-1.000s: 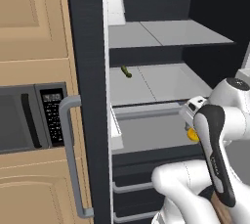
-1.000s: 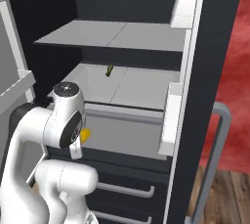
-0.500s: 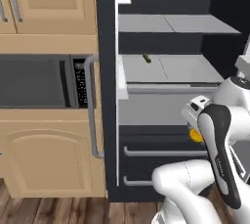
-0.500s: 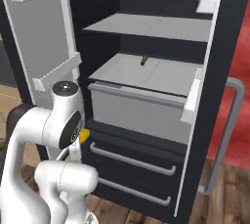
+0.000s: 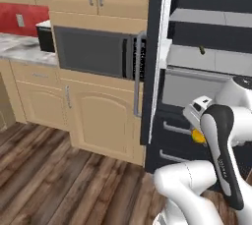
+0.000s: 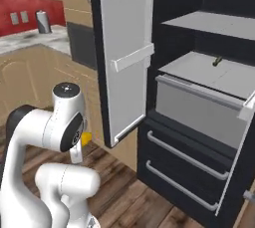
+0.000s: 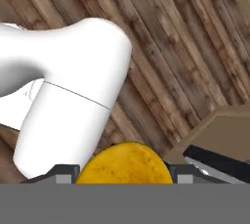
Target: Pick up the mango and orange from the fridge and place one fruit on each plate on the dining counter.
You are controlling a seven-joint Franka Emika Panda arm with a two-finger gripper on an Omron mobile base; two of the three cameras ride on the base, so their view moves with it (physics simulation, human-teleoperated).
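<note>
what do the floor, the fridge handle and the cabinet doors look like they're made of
Floor: dark wood planks, going by the grain and seams. Fridge handle: grey bar, probably brushed metal, though the flat render leaves it open. Cabinet doors: light wood, smooth finish, with raised arched panels.

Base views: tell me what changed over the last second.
The base has swung away from the fridge, so both base views now take in the microwave and wood floor; the scene shifted, not the things. The gripper stays shut on the mango. The fridge door stays open, the green vegetable still on its shelf.
</note>
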